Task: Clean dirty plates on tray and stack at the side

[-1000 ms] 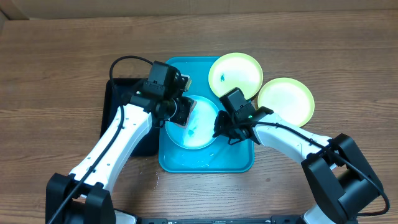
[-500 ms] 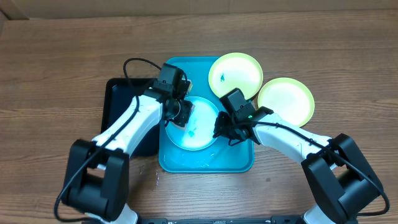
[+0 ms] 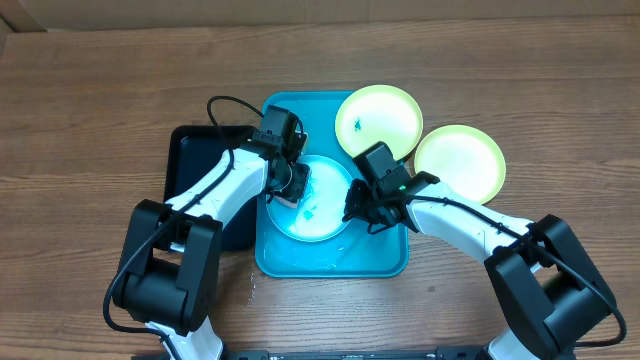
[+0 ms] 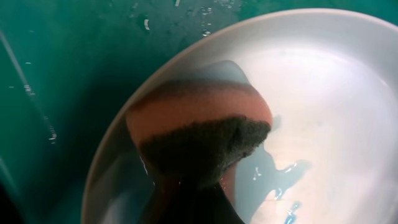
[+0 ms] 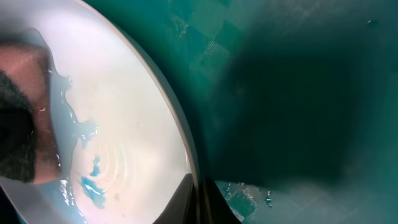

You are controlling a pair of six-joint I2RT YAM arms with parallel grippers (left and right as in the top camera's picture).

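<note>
Scrub too hard with the orange, dark-faced sponge (image 4: 199, 124) your left hand (image 3: 291, 187) grips, and the wet light-blue-rimmed round plastic plate (image 3: 320, 218) may slip from the rim pinch of your right hand (image 3: 353, 212).

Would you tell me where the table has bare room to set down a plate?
Bare wood: left of the black tray, beyond the turquoise tray's far rim, and right of the rightmost yellow-green plate. Crowded: the tray's middle, where left claw and right claw work the blue-rimmed plate.

A brown wood-grain table (image 3: 80, 120) fills the view, evenly lit.
</note>
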